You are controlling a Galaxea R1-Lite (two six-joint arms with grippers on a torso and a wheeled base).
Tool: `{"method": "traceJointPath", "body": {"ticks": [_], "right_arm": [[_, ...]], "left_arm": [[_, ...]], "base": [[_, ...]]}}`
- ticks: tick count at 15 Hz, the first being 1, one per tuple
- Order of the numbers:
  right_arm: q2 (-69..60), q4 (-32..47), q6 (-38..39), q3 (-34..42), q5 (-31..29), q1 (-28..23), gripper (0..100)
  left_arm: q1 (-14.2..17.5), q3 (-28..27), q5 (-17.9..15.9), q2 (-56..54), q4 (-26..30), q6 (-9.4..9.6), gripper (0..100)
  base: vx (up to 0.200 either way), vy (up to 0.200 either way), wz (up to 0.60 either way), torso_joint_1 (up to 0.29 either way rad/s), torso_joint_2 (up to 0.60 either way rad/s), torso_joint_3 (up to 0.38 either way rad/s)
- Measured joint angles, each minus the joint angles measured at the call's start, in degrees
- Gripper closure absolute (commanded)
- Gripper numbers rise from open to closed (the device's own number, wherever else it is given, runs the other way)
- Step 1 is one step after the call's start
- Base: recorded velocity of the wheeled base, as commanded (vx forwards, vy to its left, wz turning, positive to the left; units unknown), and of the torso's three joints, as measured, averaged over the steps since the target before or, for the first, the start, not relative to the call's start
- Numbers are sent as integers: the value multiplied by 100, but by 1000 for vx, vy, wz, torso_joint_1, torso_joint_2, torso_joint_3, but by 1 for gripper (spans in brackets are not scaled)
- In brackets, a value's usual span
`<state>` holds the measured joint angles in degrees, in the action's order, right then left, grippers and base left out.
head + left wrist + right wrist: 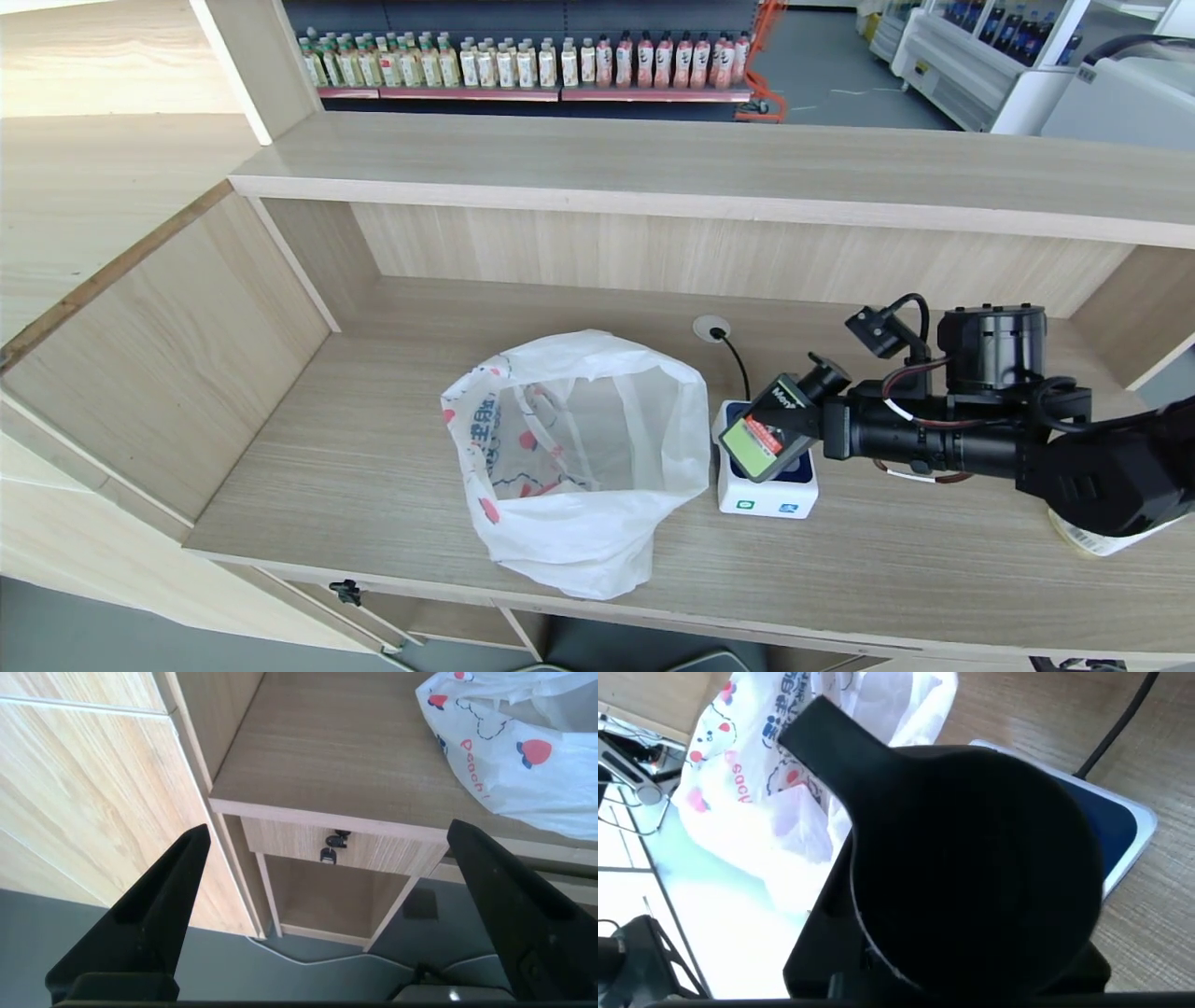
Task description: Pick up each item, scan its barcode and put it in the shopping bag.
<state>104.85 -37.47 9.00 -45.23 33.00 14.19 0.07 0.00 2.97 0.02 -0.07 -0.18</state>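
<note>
The right hand point(801, 418) grips a black, green-labelled canister point(758, 441), tilted just above the white barcode scanner point(767, 497); the shopping bag point(579, 448) stands open just to the left of that hand on the bench point(355, 448). The left hand point(329, 840) hangs open.

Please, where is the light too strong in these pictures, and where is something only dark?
Right wrist view: the area beside the white printed plastic bag is washed out to white; the black round container shows no surface detail. Left wrist view: the two open fingers are dark silhouettes. Head view: even light, soft shadows only.
</note>
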Motion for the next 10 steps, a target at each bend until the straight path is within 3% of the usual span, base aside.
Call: {"method": "traceJointPath", "body": {"ticks": [10], "right_arm": [[240, -123, 0, -133, 20, 5, 100]], "left_arm": [[0, 0, 0, 0, 0, 2, 0]], "base": [[0, 0, 0, 0, 0, 0]]}}
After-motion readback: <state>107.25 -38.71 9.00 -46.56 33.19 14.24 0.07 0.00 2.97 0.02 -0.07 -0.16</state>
